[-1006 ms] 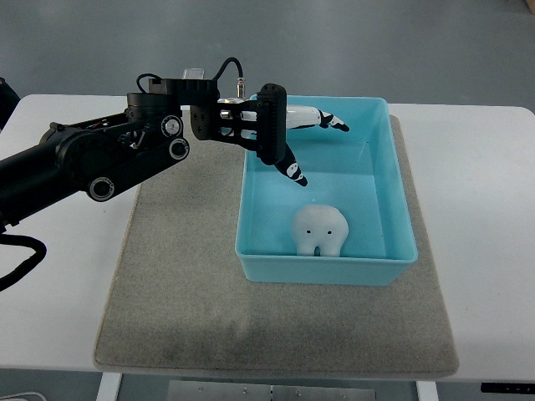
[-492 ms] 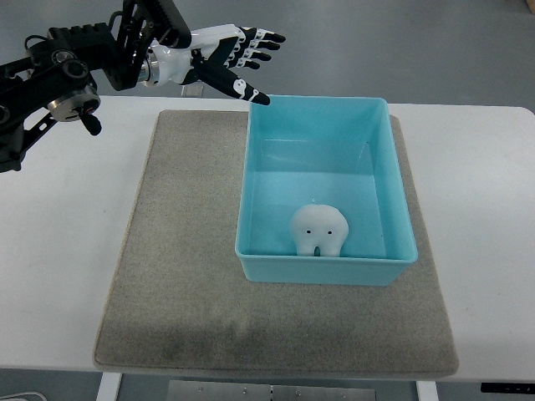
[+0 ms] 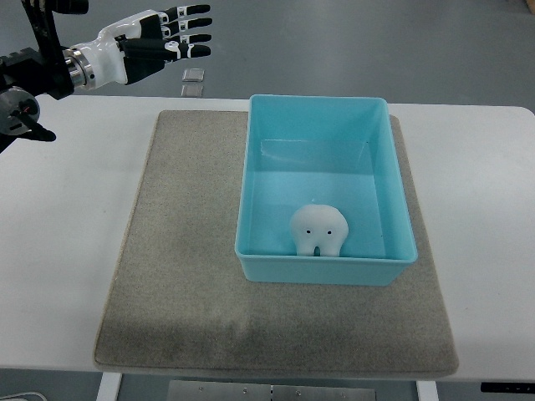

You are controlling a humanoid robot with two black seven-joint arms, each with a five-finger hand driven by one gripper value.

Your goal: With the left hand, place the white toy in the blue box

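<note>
While the left hand [image 3: 155, 46] hangs released at the picture's ten o'clock, fingers [image 3: 188, 25] spread and empty, well apart from the box [image 3: 393, 167], the toy [image 3: 318, 230] lies inside the box at its six o'clock wall, on the mat [image 3: 184, 251] covering the table [image 3: 67, 251].

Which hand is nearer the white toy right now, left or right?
Left, by default. The left hand hangs open at the picture's upper left, beyond the table's far edge, well away from the white toy lying in the blue box. The right hand is out of view.
</note>
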